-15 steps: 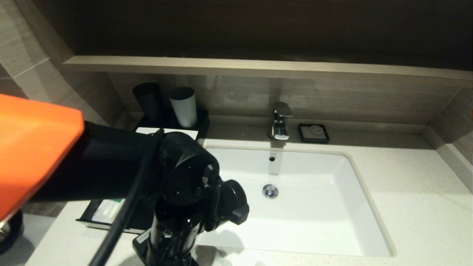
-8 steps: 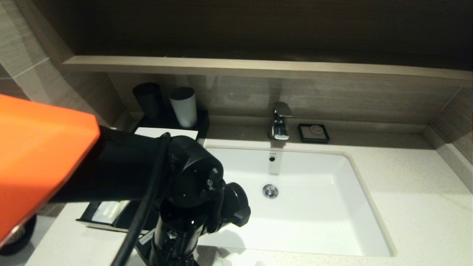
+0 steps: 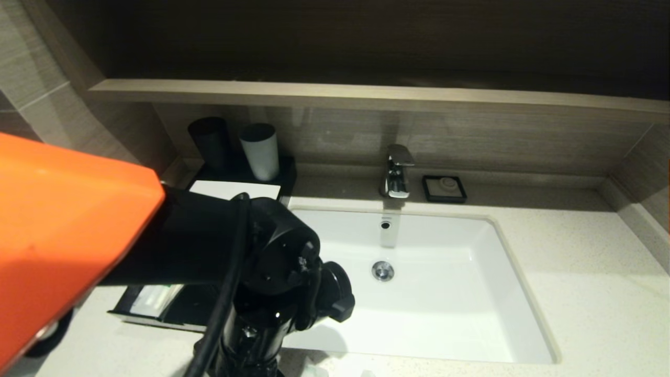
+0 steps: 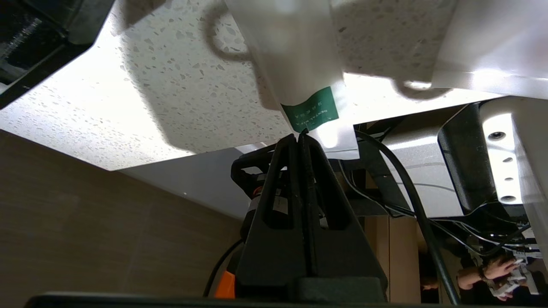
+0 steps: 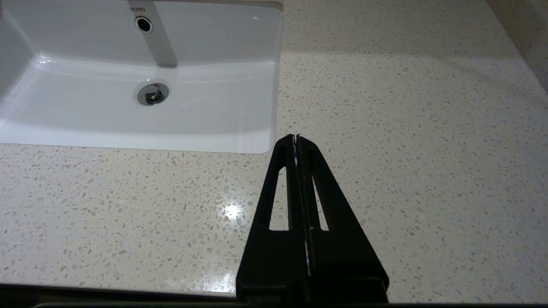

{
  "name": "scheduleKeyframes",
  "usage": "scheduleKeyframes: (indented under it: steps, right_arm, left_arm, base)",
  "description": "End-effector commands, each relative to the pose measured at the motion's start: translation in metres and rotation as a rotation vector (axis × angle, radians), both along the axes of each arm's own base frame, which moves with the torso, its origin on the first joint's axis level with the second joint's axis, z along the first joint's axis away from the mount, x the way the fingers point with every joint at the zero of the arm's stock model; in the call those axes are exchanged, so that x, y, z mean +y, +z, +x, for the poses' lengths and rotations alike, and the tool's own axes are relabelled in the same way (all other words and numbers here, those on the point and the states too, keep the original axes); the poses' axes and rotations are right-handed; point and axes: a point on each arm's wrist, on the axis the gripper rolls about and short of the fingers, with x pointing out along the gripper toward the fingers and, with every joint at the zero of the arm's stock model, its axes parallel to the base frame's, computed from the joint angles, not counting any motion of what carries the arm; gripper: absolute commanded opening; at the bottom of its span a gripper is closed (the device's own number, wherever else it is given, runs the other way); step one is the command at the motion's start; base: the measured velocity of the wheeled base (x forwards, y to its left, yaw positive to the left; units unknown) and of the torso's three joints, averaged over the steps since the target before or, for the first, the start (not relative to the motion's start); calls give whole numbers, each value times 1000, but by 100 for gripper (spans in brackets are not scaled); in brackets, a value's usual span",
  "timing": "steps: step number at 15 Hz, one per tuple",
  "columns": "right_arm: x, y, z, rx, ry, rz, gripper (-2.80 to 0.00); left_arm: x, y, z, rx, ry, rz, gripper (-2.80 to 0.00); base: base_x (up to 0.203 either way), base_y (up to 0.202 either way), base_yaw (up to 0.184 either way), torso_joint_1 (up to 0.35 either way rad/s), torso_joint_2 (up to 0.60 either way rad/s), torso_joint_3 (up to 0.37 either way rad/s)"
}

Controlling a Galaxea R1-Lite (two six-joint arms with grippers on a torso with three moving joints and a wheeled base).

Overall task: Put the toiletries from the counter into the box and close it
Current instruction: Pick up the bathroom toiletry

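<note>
My left gripper is shut on the end of a white plastic-wrapped packet with a green printed label, just over the speckled counter at its front edge. In the head view my left arm hides this gripper. The black box stands left of the sink, with its white top panel and its front drawer pulled out. A white and green packet lies in the drawer. My right gripper is shut and empty above the counter, right of the sink's front corner.
The white sink fills the middle, with the tap behind it. A black cup and a grey cup stand behind the box. A black soap dish sits right of the tap. Small white scraps show at the counter's front edge.
My left arm has shifted to the right and come closer to the head camera, so its orange cover fills more of the view. The box, drawer and sink have not moved.
</note>
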Motion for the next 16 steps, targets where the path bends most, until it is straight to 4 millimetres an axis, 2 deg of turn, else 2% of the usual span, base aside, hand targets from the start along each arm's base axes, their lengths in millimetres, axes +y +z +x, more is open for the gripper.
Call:
scheduleKeyframes:
  steps: [1, 3, 4, 16]
  right_arm:
    - [0, 0, 0, -1, 0, 0, -280]
    - [0, 0, 0, -1, 0, 0, -280]
    - [0, 0, 0, -1, 0, 0, -280]
    - [0, 0, 0, -1, 0, 0, -280]
  left_arm:
    - [1, -6, 1, 13, 25, 25, -280]
    - [0, -7, 2, 7, 47, 26, -280]
    - [0, -7, 2, 7, 48, 26, 0]
    - [-1, -11, 8, 21, 103, 12, 0]
  base:
    - [0, 0, 0, 0, 0, 0]
    - [0, 0, 0, 0, 0, 0]
    - [0, 0, 0, 0, 0, 0]
    - [0, 0, 0, 0, 0, 0]
